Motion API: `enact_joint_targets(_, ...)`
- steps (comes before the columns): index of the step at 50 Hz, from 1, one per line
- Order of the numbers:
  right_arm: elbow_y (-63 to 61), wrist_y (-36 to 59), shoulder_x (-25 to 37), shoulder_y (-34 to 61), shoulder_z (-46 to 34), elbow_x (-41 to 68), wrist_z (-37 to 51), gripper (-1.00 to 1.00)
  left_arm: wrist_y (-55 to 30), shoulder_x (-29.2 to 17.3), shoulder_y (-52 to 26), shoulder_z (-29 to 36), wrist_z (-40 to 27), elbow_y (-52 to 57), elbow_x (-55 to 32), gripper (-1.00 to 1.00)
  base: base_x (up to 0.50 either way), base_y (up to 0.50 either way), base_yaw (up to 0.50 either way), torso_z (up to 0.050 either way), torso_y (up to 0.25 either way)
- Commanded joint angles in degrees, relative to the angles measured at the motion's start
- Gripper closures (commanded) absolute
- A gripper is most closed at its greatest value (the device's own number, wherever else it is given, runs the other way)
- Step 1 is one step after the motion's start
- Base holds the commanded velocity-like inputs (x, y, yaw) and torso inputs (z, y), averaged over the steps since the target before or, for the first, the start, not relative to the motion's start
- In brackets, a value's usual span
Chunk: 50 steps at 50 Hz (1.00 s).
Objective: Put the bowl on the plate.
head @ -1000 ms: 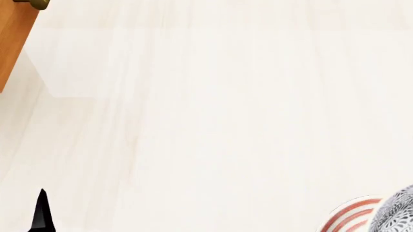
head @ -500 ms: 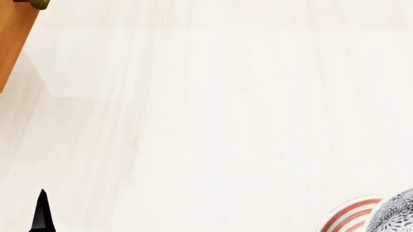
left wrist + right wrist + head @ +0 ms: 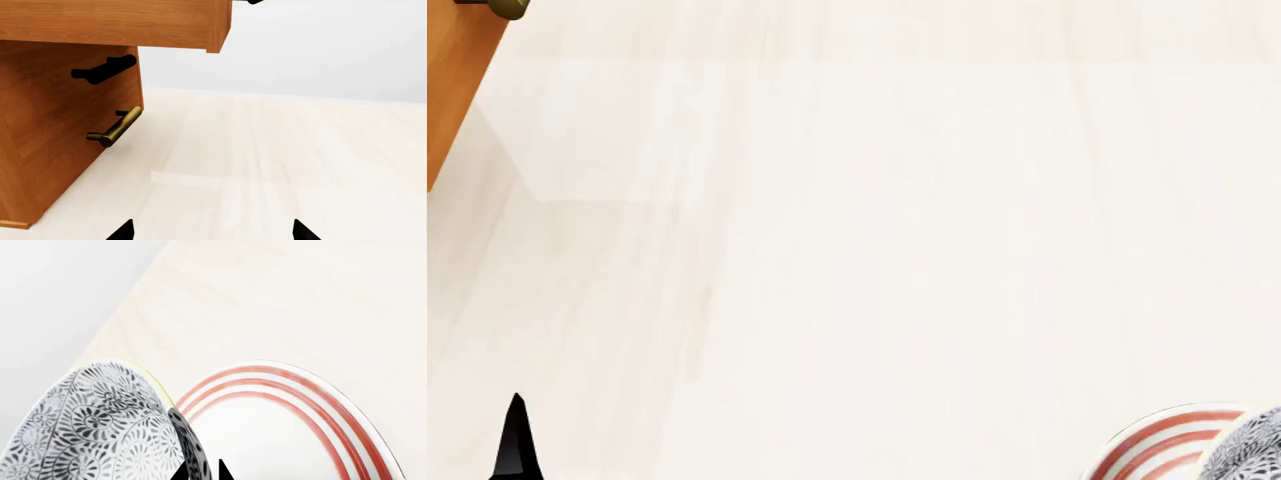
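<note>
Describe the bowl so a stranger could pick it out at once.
Start at the pale wood table and go to its near right corner, where a wide white plate with red rings lies. The bowl is beside it, pinched at its rim by the right hand. It alone is deep, with a fine grey-black floral pattern.

Grey-black floral swirls all over the white bowl (image 3: 93,425), red concentric rings on the white plate (image 3: 313,415), pale woodgrain counter (image 3: 894,250), orange-brown cabinet (image 3: 60,130).

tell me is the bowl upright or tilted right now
Tilted: in the right wrist view the bowl leans on its side, rim edge-on beside the plate.
</note>
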Motion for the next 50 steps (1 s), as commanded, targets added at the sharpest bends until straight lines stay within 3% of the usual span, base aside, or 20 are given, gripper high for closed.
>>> enact_joint_targets(1, 1.43, -1.63, -1.48, 0.08, 1.02, -1.49, -2.11, 1.0, -0.16, 1.28, 0.33, -0.5, 2.25, 0.94, -0.34, -1.0, 0.0, 0.0, 0.0, 0.0, 0.0)
enact_joint_targets(50, 8.4, -4.75, -1.87, 2.8, -4.19, -10.3, -5.7, 1.0, 0.56, 0.73, 0.16, 0.12, 1.59, 0.33, -0.73, -1.0, 0.0, 0.0, 0.0, 0.0, 0.0)
